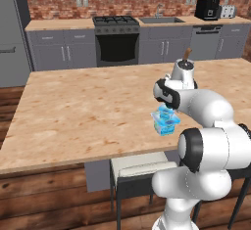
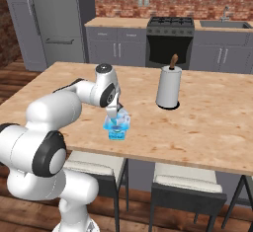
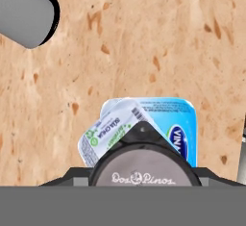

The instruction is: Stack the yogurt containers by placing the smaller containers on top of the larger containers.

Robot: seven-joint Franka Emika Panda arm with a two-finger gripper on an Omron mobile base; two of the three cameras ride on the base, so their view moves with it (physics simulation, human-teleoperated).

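Hovering low over the wooden counter (image 1: 73,106), the gripper (image 2: 114,115) sits right above the stacked containers; its fingers grip the top one. A dark round cup (image 3: 142,165) tops the light-blue tub (image 3: 180,124), near the paper roll (image 2: 168,88).

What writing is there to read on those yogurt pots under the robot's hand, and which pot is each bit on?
"Dos Pinos": on the dark round cup's lid, nearest the hand camera.
"VIN…": blue oval logo on the squarish light-blue tub's top, cut off by the cup.
Small print on the white-and-green label: too blurred to read.
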